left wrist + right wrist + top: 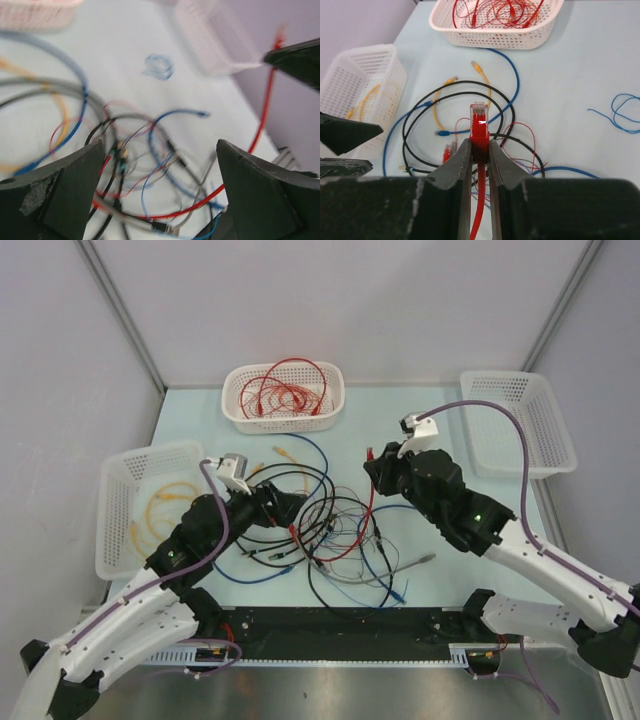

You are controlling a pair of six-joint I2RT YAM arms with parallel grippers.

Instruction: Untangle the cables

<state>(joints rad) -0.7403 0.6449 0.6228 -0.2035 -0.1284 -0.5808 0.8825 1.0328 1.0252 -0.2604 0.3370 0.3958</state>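
**A:** How much of it is sorted?

**B:** Under half, I'd judge. On the left, the left basket [113, 525] holds yellow cables [165, 502]. The back basket [236, 416] holds red cables [290, 390]. The right basket [520, 425] stands off to the side. The tangle [325, 530] of black, blue, grey and red wires, with one yellow among them, lies looped together on the table [450, 540] between my two arms. So most of the pulling apart is left to do.

**A:** And your arms?

**B:** My left arm is bent in low from the left. My left gripper [160, 147] hangs over the tangle's left side with its jaws spread wide and nothing between them. My right arm is folded in from the right, over the heap's far right edge. There my right gripper [480, 144] is pinched tight just under the red plug [479, 120] of one red cable [372, 502]. The plug pokes out past my fingertips, and the cable trails down into the heap.
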